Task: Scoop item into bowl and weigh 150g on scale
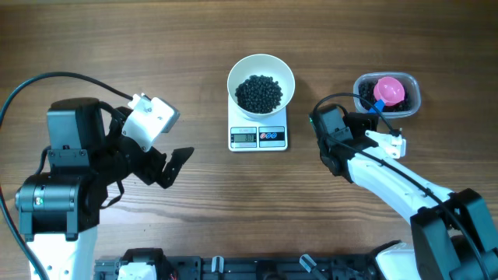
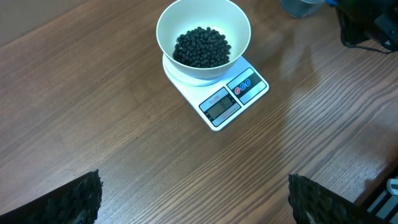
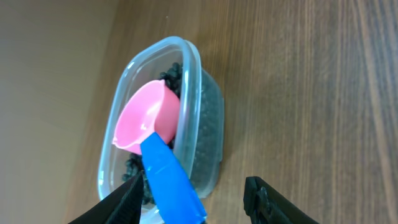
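Right gripper (image 3: 189, 198) is half open around the blue handle of the small pink plastic scoop (image 3: 146, 118). There's a gap on one side, so no real grip. The scoop sits in the clear plastic tub (image 3: 198, 68). Left gripper (image 2: 193, 202) is wide open and empty. The small black round pellets (image 1: 259, 93) are heaped in the glossy white round bowl (image 1: 261, 64) on the small white kitchen scale (image 1: 258, 138). All of it is on the brown wood-grain table (image 1: 194, 218).

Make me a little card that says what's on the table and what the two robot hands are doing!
bowl: white, sits on the scale, black pellets inside
scale display: too small to read
tub: clear, more pellets inside, to the right of the scale
scoop: pink, blue handle, lying in the tub
left gripper: open, empty, away from the bowl
right gripper: open, jaws either side of the scoop handle
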Available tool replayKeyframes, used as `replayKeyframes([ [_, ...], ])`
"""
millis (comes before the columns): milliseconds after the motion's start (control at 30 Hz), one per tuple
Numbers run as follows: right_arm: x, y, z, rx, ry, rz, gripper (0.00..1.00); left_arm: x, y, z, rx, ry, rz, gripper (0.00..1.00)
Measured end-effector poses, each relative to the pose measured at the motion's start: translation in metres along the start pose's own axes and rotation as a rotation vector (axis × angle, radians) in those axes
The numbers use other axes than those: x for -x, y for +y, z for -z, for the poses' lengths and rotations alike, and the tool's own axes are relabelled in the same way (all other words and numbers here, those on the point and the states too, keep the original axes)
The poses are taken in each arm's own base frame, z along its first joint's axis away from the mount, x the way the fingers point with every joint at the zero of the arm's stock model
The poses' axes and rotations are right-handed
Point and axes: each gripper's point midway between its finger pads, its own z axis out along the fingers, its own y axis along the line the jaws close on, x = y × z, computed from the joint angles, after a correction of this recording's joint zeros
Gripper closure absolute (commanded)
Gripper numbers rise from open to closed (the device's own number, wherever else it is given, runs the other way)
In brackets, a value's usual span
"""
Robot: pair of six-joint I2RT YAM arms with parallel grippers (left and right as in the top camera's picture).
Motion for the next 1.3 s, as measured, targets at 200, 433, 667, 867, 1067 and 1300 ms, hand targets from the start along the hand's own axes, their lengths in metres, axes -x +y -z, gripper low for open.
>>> replayKeyframes([
  [200,0.009,-0.011,0.001,-0.035,-0.033,0.068,0.40,0.000,0.000,0.000,0.000,0.000,0.000,0.00],
  [433,0.022,0.015,0.017,0.037,0.015,0.038,0.40,0.000,0.000,0.000,0.000,0.000,0.000,0.00],
  [667,0.023,0.059,0.051,0.172,0.296,0.253,0.48,0.000,0.000,0.000,0.000,0.000,0.000,0.00],
  [867,0.026,0.060,0.047,0.163,0.502,0.392,0.92,0.000,0.000,0.000,0.000,0.000,0.000,0.00],
  [1067,0.023,0.073,0.048,0.201,0.632,0.370,0.95,0.000,0.000,0.000,0.000,0.000,0.000,0.00],
  [1300,0.020,0.067,0.030,0.054,0.711,0.402,0.67,0.000,0.000,0.000,0.000,0.000,0.000,0.00],
])
